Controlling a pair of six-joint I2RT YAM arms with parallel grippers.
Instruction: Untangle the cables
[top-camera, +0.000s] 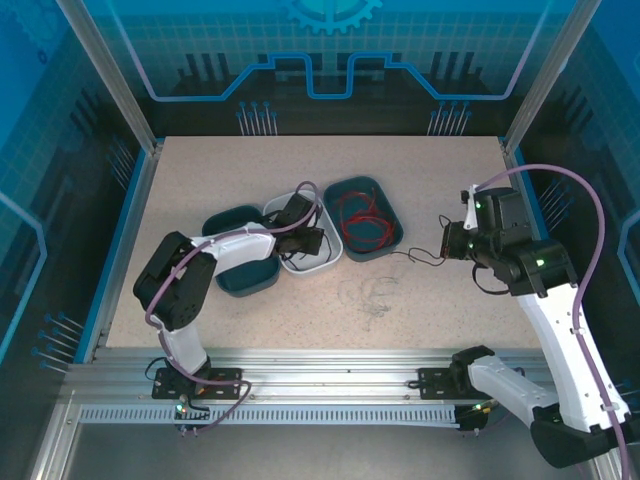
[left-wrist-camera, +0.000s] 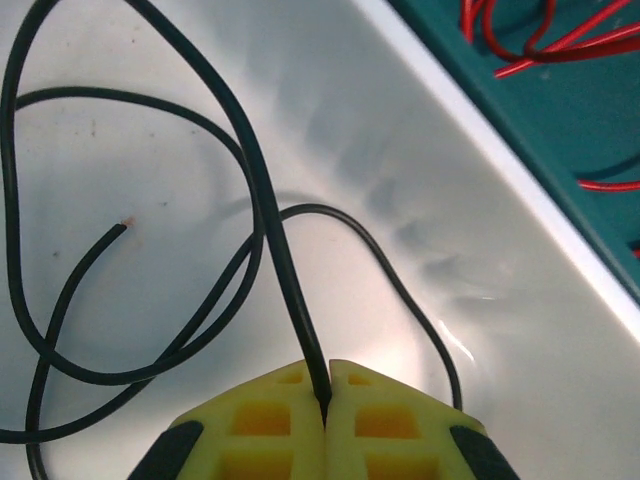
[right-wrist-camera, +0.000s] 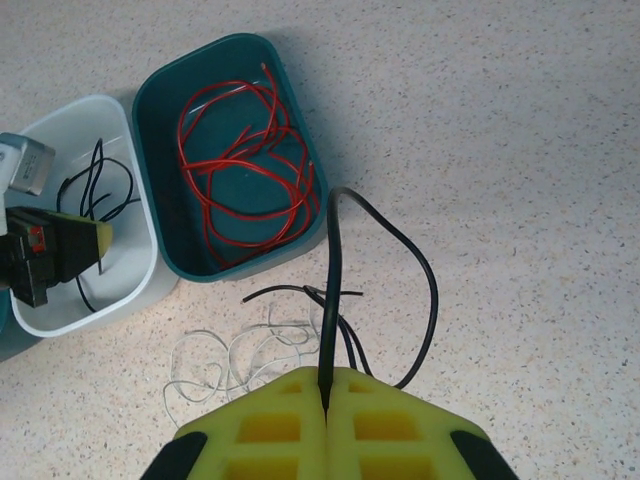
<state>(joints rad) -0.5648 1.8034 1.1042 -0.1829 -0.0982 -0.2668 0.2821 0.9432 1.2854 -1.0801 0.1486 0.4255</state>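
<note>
My left claw (top-camera: 304, 238) sits in the white tray (top-camera: 322, 263) at centre frame. Just right of it, red cables (top-camera: 362, 222) lie in a teal tray (top-camera: 398, 222). My right claw (top-camera: 446, 241), centre right, trails a black cable (top-camera: 418, 257). Whitish cables (top-camera: 372, 296) lie below centre.

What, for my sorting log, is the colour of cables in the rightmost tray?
Red. The red cables in the teal tray show best in the right wrist view.

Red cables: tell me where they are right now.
The red cables lie coiled inside the teal tray at mid-table in the top view, just right of the white tray.
</note>
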